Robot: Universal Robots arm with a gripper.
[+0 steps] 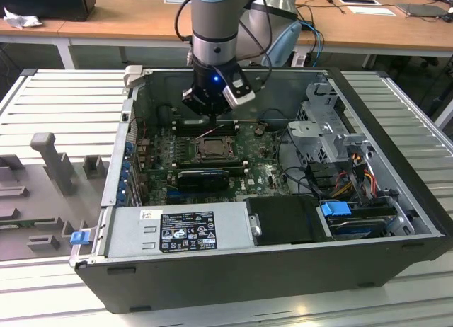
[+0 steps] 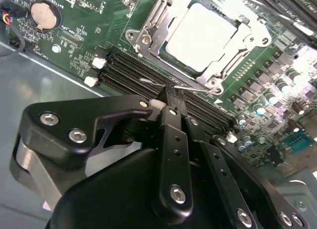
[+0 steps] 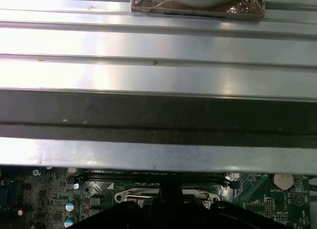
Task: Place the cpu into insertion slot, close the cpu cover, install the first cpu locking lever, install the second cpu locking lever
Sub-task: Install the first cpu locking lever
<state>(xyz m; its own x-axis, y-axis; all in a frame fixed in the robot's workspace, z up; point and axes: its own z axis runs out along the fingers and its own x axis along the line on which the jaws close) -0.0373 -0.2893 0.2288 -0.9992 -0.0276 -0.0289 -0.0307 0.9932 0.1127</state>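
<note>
pincer [image 2: 168, 101] closed, cpu [image 2: 200, 34] just beyond

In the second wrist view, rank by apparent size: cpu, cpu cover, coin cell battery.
Largest to smallest as they appear:
1. cpu cover, the metal frame around the chip
2. cpu, seated within it
3. coin cell battery, clearly smallest

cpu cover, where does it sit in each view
Exterior view: the cpu cover lies mid-motherboard, just below the end effector.
Second wrist view: its frame rings the cpu, closed down.
First wrist view: a sliver of it sits behind the end effector.
Shared landmark: the memory slots.
</note>
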